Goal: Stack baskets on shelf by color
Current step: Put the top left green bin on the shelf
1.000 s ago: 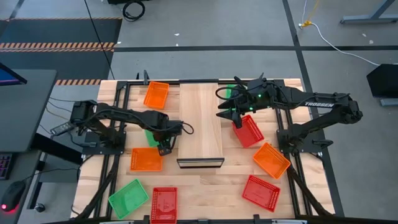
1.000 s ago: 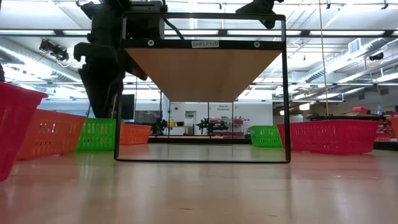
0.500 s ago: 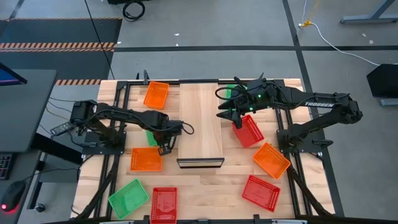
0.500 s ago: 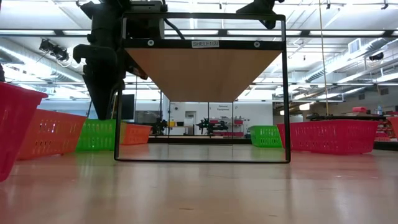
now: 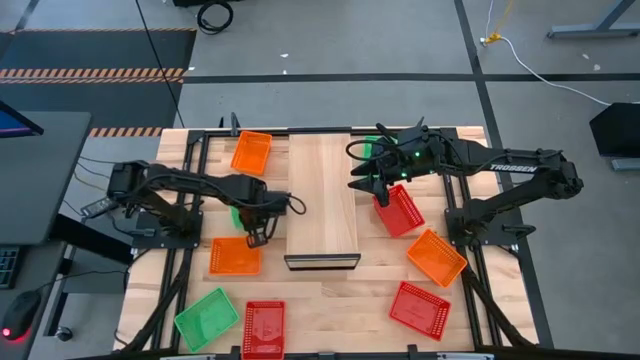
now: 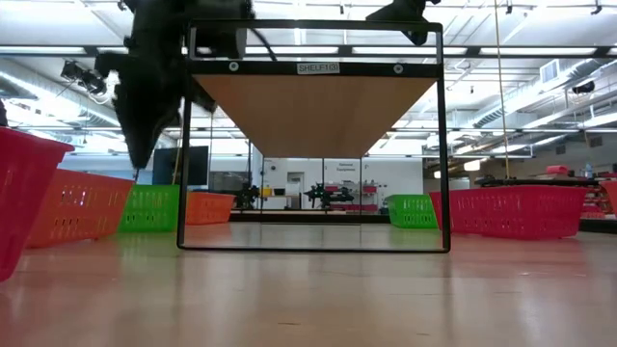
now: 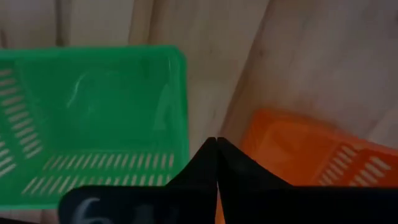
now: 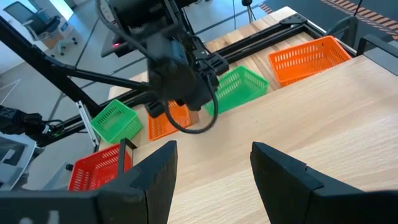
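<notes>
Bench [image 5: 330, 300]: slatted wood, with baskets scattered around the shelf.
Shelf [image 5: 322, 200]: pale board at mid-bench, nothing on it yet, so the stacking is barely begun.
Green basket [image 7: 93, 124]: on the bench just left of the shelf, beside an orange basket [image 7: 305, 152].
Left pincer [image 7: 216, 146]: clenched above the green basket's near corner, apparently empty; a grasp seems missed.
Right pincer [image 8: 211, 168]: released, hovering by the shelf's right edge.
Next: reopen, straddle the green wall, lift it onto the shelf.
</notes>
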Robot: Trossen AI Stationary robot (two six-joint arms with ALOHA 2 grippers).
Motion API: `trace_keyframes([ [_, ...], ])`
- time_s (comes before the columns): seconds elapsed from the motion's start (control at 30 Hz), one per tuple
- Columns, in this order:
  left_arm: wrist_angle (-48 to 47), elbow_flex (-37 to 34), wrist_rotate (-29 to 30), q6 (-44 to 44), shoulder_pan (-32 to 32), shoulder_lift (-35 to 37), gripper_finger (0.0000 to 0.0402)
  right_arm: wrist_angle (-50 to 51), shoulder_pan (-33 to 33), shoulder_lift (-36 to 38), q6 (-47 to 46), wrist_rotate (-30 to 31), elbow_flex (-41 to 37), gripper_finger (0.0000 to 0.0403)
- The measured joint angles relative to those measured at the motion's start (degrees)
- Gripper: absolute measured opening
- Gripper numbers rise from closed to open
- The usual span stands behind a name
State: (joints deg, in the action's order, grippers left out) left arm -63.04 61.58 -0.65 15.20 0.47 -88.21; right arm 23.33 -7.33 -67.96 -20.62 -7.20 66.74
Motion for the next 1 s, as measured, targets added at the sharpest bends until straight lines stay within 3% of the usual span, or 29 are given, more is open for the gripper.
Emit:
trace_keyframes([
  [0.27,-0.5,3.6,3.1,0.9,0.2,2.5,0.0020,-0.1,0.0,0.0,0.1,0.1,0.0,0.0209],
  [0.4,-0.7,3.6,3.8,0.2,0.4,1.0,0.0072,-0.1,0.0,0.0,-0.3,0.2,0.0,0.0209],
  [0.57,0.4,2.2,9.1,-1.3,0.7,-0.6,0.0164,-0.1,0.6,0.0,-1.9,0.0,0.0,0.0209],
  [0.73,1.3,-4.3,7.2,-0.1,1.9,-0.7,0.0243,0.5,1.4,0.0,-3.3,-1.1,0.0,0.0209],
  [0.83,3.1,-7.4,3.1,0.1,2.3,-0.7,0.0271,0.8,1.8,0.0,-3.4,-1.4,0.0,0.0209],
  [1.0,5.7,-8.8,2.8,0.3,1.8,-0.7,0.0279,0.8,1.7,0.0,-3.4,-1.4,0.0,0.0209],
])
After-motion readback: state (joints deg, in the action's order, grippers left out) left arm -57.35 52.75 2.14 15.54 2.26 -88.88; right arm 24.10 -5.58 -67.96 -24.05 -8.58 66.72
